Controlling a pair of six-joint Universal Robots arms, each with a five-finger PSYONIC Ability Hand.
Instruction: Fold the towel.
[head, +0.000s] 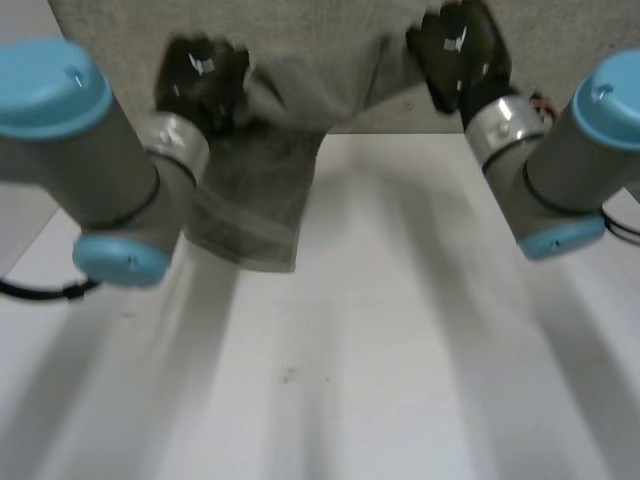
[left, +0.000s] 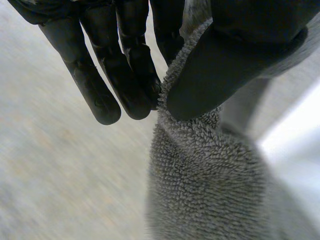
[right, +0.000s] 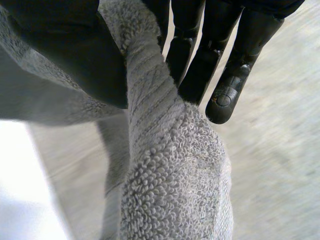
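Head view: the grey towel (head: 300, 80) hangs in the air over the far side of the white table (head: 400, 350), its upper edge held by both hands. The left hand (head: 200, 80) grips this edge towards the towel's left side, and a bunched fold of cloth hangs from it above the table surface. The right hand (head: 460, 55) grips the same edge farther to the right, and the cloth spans the gap between the two hands. Whether either hold is at a true corner cannot be told. Left wrist view: the left hand (left: 235, 55) is closed on the towel (left: 210, 190), with a ridge of looped pile pinched between the thumb and the straight fingers (left: 130, 75); the cloth drops away below the fingertips. Right wrist view: the right hand (right: 70, 50) is likewise closed on the towel (right: 170, 175), the thumb pressing a rolled edge with a woven band against the fingers (right: 215, 65), and the pile hangs below the pinch.
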